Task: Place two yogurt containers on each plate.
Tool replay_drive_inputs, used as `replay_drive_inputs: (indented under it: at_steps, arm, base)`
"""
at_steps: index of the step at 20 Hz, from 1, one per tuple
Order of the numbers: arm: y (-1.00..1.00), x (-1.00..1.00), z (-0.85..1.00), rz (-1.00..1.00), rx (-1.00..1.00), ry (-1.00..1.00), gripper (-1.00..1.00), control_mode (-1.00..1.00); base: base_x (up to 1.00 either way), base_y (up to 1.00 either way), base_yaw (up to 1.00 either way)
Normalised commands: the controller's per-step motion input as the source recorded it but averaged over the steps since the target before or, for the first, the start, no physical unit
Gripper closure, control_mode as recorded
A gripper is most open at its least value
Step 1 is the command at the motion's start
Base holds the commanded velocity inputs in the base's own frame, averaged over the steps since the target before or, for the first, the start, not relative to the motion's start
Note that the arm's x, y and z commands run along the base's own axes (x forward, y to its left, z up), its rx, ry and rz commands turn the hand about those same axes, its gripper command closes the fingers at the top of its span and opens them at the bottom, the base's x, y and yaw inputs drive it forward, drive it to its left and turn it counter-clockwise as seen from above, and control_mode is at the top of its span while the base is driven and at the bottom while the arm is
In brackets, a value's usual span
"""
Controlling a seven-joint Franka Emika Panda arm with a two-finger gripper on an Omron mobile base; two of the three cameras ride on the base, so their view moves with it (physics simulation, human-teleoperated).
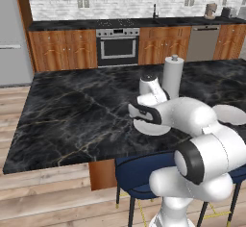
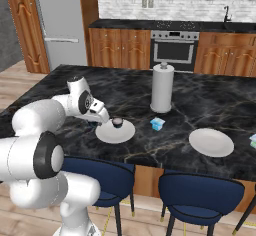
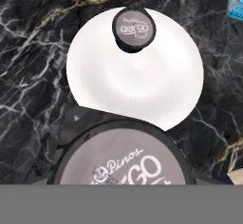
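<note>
A white plate point(image 3: 135, 80) lies on the black marble island, with one dark yogurt container point(image 3: 133, 28) with a pale lid standing near its far edge. A second dark yogurt container point(image 3: 121, 163) sits right under the hand camera, at the plate's near edge, and hides the fingers. My gripper point(image 2: 101, 120) is shut on it, low over the left rim of that plate point(image 2: 115, 131). A light blue yogurt container point(image 2: 157, 124) stands right of that plate. The second plate point(image 2: 211, 141) lies bare further right, with another light blue container point(image 2: 253, 140) at the frame edge.
A tall white paper-towel roll point(image 2: 162, 87) stands behind the plates. Blue stools point(image 2: 200, 192) line the island's near edge. My arm crosses over the near plate point(image 1: 151, 126) in the left base view.
</note>
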Motion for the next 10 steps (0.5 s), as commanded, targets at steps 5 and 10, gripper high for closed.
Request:
replay_drive_inputs:
  at_steps: [5, 10]
  arm:
    - [-0.31, 0.19, -0.22, 0.00, 0.03, 0.00, 1.00, -1.00]
    - [-0.16, 0.30, -0.40, 0.01, 0.04, 0.00, 1.00, -1.00]
  base:
    - [0.00, 0.00, 0.00]
    - [0.00, 0.00, 0.00]
